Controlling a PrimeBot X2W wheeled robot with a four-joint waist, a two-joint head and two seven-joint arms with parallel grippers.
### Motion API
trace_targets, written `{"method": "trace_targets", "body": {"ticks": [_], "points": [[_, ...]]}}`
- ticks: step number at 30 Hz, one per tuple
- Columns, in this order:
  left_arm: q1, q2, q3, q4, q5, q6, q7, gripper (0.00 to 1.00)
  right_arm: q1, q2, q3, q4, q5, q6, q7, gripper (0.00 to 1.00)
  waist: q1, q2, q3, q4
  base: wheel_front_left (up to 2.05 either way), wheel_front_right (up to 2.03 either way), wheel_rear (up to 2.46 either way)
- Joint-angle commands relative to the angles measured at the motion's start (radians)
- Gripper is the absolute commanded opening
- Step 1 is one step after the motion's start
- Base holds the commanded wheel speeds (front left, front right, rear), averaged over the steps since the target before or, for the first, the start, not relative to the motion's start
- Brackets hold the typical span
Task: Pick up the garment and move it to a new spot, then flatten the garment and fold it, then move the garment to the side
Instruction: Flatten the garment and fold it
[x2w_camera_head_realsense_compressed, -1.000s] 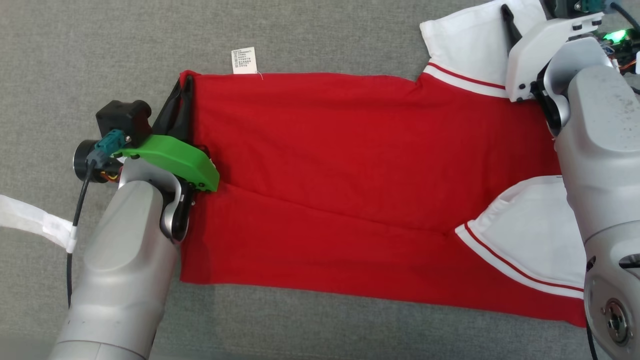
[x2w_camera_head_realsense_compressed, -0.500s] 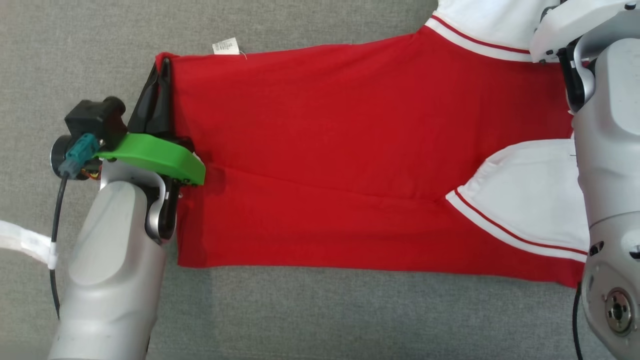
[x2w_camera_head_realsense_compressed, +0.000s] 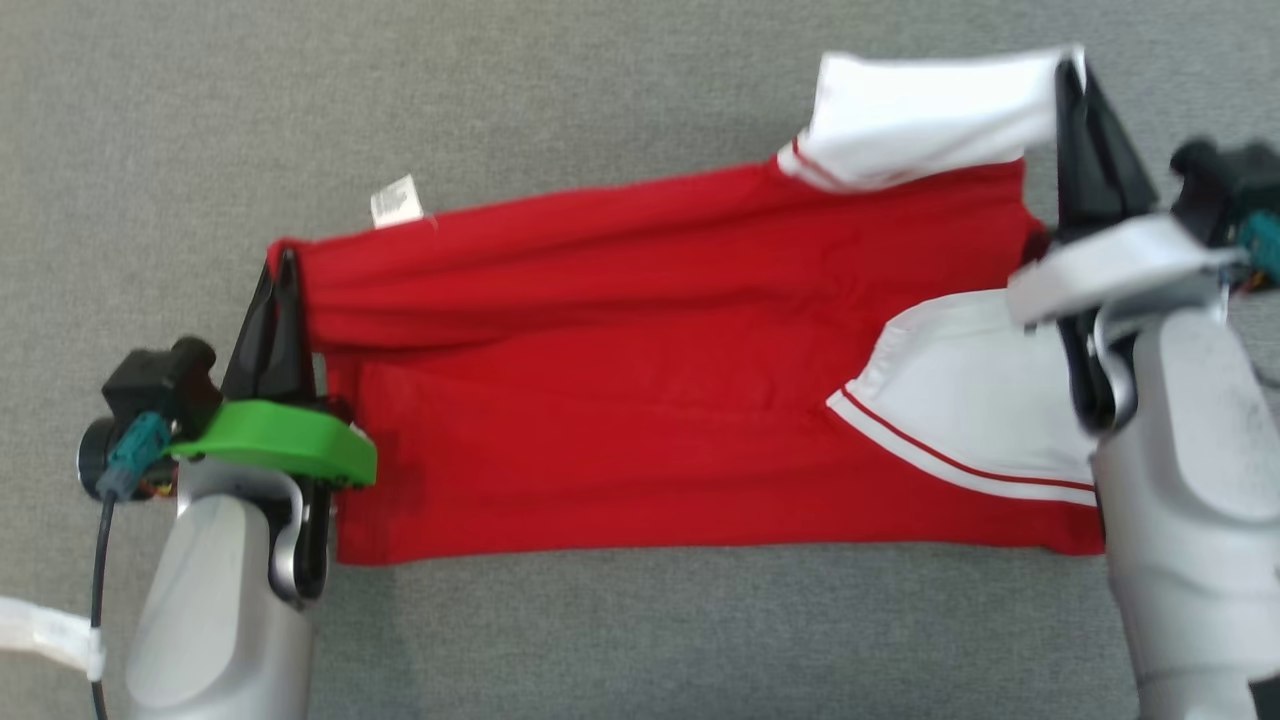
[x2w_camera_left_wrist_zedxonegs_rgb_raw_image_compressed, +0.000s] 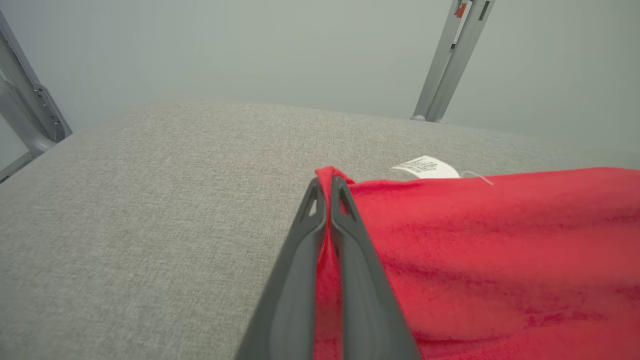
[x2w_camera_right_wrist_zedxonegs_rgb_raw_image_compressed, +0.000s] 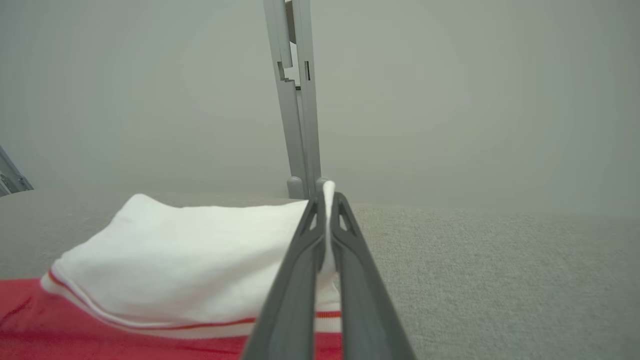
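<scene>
While level, left gripper (x2w_camera_head_realsense_compressed: 285, 265) on garment (x2w_camera_head_realsense_compressed: 650, 400)

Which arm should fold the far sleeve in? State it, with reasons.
Right. The right pincer is shut on that white sleeve; the left pincer is clamped on the shirt at its other end.

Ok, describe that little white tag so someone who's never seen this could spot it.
A red shirt stretches across the grey surface. Along its far edge, near the corner the left gripper pinches, a small tag sticks out. It is tiny and printed, unlike the big white sleeves opposite.
</scene>
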Motion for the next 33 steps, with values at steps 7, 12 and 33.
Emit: {"method": "trace_targets", "body": {"ticks": [7, 12, 33], "points": [[0.123, -0.010, 0.046, 0.013, 0.036, -0.002, 0.000, 0.00, 0.262, 0.008, 0.045, -0.086, 0.104, -0.002, -0.004, 0.00, -0.0001, 0.0000, -0.095, -0.068, 0.00, 0.00, 0.00], [0.190, -0.023, 0.065, 0.018, 0.041, -0.002, 0.000, 0.00, 0.372, 0.013, 0.054, -0.083, 0.142, -0.002, -0.004, 0.00, -0.0001, 0.0000, -0.123, -0.081, 0.00, 0.00, 0.00], [0.340, -0.056, 0.055, -0.077, 0.016, 0.016, 0.000, 1.00, 0.351, 0.017, 0.039, 0.069, 0.071, -0.002, 0.025, 1.00, -0.0001, 0.0000, -0.164, -0.013, 0.00, 0.00, 0.00]]}}
